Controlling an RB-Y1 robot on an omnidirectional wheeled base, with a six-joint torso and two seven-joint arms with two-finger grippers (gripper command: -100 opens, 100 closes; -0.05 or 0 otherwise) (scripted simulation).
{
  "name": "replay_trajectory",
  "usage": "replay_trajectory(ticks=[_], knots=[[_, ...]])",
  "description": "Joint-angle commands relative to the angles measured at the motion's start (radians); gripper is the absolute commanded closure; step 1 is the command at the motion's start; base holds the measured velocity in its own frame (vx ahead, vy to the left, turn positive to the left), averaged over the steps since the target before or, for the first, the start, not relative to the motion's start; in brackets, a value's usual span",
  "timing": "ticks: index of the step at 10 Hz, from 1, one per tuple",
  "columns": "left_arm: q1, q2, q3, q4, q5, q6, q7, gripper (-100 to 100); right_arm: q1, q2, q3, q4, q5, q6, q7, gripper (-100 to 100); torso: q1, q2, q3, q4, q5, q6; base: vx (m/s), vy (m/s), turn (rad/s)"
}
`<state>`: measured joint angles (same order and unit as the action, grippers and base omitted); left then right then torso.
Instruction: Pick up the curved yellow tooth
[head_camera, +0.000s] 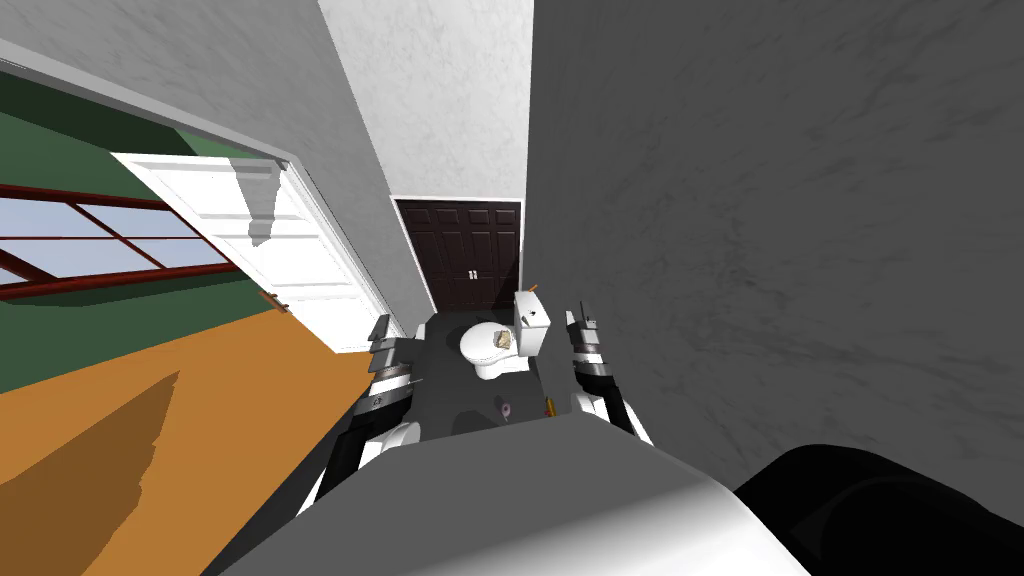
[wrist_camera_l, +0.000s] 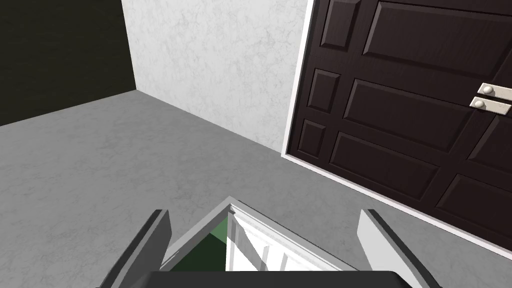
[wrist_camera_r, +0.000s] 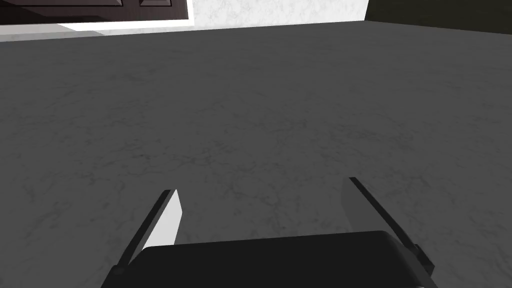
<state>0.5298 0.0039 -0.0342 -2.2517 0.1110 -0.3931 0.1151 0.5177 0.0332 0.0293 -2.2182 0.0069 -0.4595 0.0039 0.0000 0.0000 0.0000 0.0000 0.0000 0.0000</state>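
A white toilet (head_camera: 495, 352) stands ahead of me in a narrow room, with a small beige-yellow thing (head_camera: 502, 339) lying on its lid. On the dark floor beside the toilet's base lies a thin yellow-orange sliver (head_camera: 548, 405); I cannot tell which of the two is the tooth. My left gripper (head_camera: 385, 330) (wrist_camera_l: 265, 220) is open and holds nothing, left of the toilet by the white door's edge. To the right of the toilet's tank, my right gripper (head_camera: 582, 320) (wrist_camera_r: 260, 195) is also open and holds nothing, facing the dark grey wall (wrist_camera_r: 260, 110).
A dark panelled door (head_camera: 465, 250) (wrist_camera_l: 410, 115) closes the far end. An open white door (head_camera: 290, 260) stands at the left, with an orange floor (head_camera: 150, 400) beyond it. A small pinkish thing (head_camera: 505, 407) lies on the floor before the toilet. An orange stick (head_camera: 535, 287) pokes above the tank.
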Motion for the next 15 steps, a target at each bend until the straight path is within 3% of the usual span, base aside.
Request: replay_trajectory(ticks=[1,5,9,10,12,15], knots=[[0.0,0.0,0.0,0.0,0.0,0.0,0.0,0,0.004,-0.04,0.003,0.014,0.004,0.002,0.003,-100,0.0,0.0,0.0,0.0,0.0,0.0,0.009,0.022,0.019],[0.0,0.0,0.0,0.0,0.0,0.0,0.0,0,0.031,-0.159,0.021,0.093,0.031,0.011,0.021,-100,0.005,-0.002,-0.001,0.0,0.001,0.0,0.034,0.079,0.031],[0.0,0.0,0.0,0.0,0.0,0.0,0.0,0,0.079,-0.276,0.052,0.218,0.081,0.027,0.05,-100,0.01,-0.006,-0.003,-0.001,0.002,0.0,0.081,0.147,0.049],[0.0,0.0,0.0,0.0,0.0,0.0,0.0,0,0.079,-0.276,0.052,0.218,0.081,0.027,0.05,-100,0.01,-0.006,-0.003,-0.001,0.002,0.0,0.06,0.105,0.012],[0.0,0.0,0.0,0.0,0.0,0.0,0.0,0,0.109,-0.331,0.069,0.282,0.111,0.036,0.067,-100,0.007,-0.005,-0.003,-0.001,0.001,0.0,0.078,0.116,0.059],[0.0,0.0,0.0,0.0,0.0,0.0,0.0,0,0.124,-0.359,0.079,0.329,0.126,0.041,0.076,-100,0.007,-0.004,-0.002,-0.001,0.002,0.0,0.06,0.093,0.029]])
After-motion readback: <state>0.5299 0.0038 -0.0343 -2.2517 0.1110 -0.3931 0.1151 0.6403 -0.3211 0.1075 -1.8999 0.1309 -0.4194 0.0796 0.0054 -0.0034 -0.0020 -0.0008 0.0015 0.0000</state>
